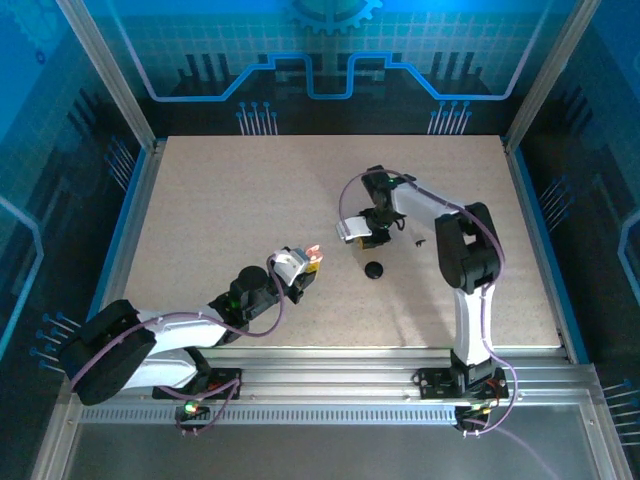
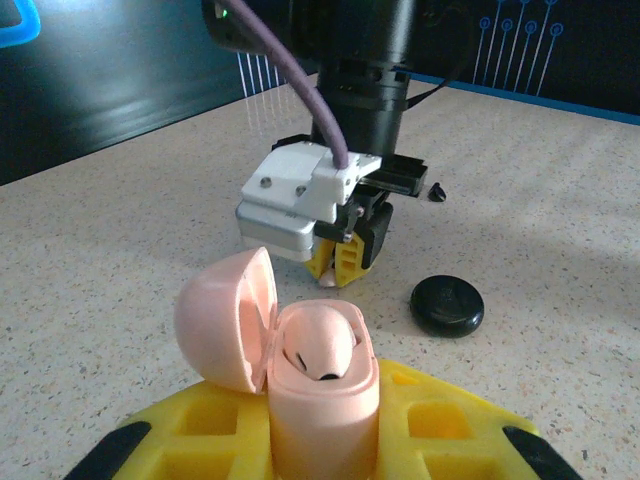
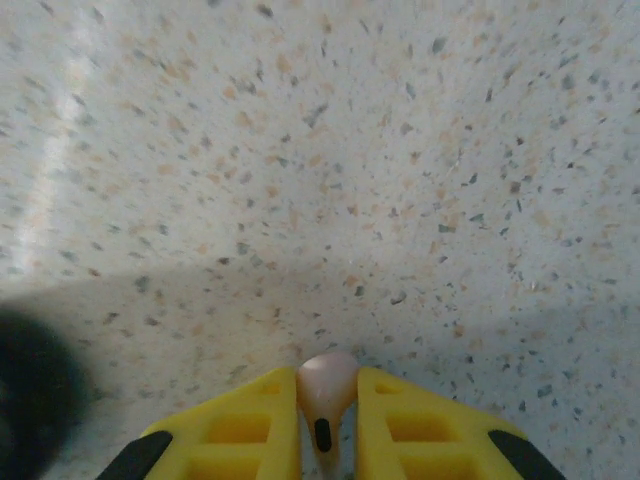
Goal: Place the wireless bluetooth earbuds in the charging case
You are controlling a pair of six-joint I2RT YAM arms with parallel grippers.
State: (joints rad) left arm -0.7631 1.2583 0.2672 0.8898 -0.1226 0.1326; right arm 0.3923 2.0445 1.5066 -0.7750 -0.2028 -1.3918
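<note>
With the right fingers (image 3: 250, 425) clamped on a pale earbud (image 3: 326, 378) over the desk (image 3: 320, 150) and the left fingers (image 2: 440, 430) gripping the open pink charging case (image 2: 322, 400), the next move is probably a carefully aligned carry into the case.

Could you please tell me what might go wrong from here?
1. The right gripper pinches the pale earbud at its fingertips only; it could slip or twist.
2. The pink case in the left gripper seems to hold one bud, so a misaligned insert may jam.
3. The black case nearby could be nudged.
</note>
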